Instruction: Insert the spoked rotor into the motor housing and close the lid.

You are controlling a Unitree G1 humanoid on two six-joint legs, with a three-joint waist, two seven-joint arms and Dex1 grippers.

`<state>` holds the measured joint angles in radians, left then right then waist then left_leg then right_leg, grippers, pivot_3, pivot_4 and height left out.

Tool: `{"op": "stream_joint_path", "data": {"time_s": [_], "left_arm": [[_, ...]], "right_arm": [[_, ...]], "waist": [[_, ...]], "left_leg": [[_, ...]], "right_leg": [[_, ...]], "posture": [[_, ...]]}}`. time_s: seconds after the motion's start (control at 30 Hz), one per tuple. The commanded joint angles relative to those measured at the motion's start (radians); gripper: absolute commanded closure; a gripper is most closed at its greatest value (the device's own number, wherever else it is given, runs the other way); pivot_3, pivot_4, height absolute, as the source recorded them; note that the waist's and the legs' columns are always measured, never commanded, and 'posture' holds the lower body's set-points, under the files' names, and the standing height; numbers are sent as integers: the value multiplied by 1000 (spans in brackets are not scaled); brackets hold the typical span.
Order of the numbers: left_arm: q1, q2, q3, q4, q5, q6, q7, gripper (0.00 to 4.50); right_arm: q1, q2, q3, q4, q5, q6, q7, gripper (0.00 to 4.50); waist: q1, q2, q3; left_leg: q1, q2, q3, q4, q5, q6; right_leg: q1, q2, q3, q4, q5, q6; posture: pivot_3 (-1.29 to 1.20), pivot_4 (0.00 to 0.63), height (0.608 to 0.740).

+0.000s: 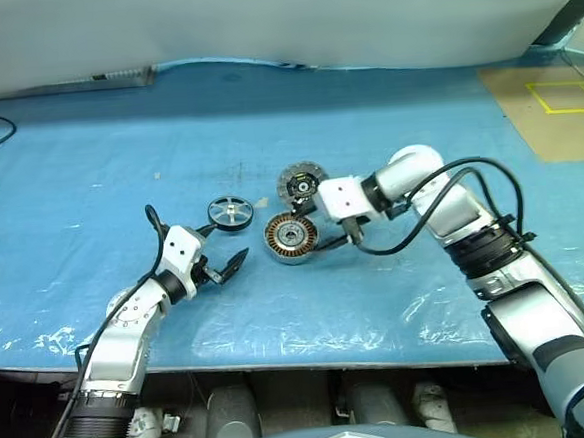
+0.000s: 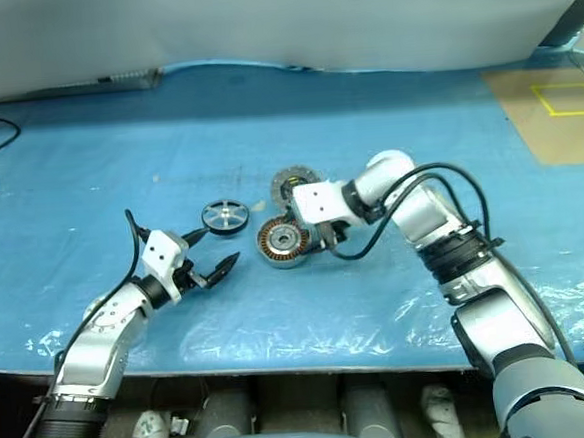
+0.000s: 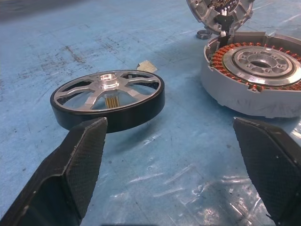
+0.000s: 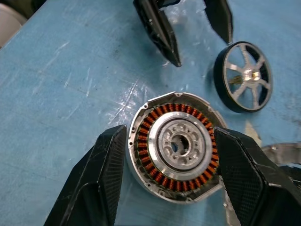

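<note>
Blue crinkled plastic surface. Motor housing: grey cup, copper windings, centre. Ribbed lid just behind, possibly tilted. Spoked rotor lies left. Right claw apart above housing; left claw wide apart, empty.

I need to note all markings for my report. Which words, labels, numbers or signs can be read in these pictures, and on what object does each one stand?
No readable text: none on the spoked rotor, the motor housing or the blue table cover.
Sign without words: yellow rectangle outline on the brown board.
Lid: any marking is too small to read.
</note>
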<state>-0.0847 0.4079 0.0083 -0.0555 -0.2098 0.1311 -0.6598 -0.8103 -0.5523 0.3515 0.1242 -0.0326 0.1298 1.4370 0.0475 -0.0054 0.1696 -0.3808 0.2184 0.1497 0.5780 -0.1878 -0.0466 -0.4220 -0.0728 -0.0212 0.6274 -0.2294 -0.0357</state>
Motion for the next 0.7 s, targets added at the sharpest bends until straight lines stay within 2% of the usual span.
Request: {"op": "stream_joint_path", "data": {"time_s": [0.03,0.2,0.43,0.7], "left_arm": [[9,18,9,-64,-21,1,-15,0],[51,16,11,-86,-19,-38,-22,0],[88,4,18,-89,-42,-71,-32,0],[102,12,17,-62,-39,-97,-43,0]], "right_arm": [[27,-42,-91,-102,96,115,-13,1350],[156,-87,-172,-156,112,265,-158,1350],[300,63,-215,-51,32,286,-564,1350],[285,212,-234,175,9,190,-815,1350]], "waist": [[1,0,0],[2,0,0],[-5,0,0],[-3,0,0]], "left_leg": [[0,0,0,0,0,0],[0,0,0,0,0,0],[2,0,0,-1,-1,-5],[2,-2,0,-2,0,-8]], "right_leg": [[0,0,0,0,0,0],[1,0,0,-1,0,0],[1,0,1,0,0,0],[1,0,2,-2,0,0]], "posture": [[0,150,740],[0,150,740],[0,150,740],[0,150,740]]}}
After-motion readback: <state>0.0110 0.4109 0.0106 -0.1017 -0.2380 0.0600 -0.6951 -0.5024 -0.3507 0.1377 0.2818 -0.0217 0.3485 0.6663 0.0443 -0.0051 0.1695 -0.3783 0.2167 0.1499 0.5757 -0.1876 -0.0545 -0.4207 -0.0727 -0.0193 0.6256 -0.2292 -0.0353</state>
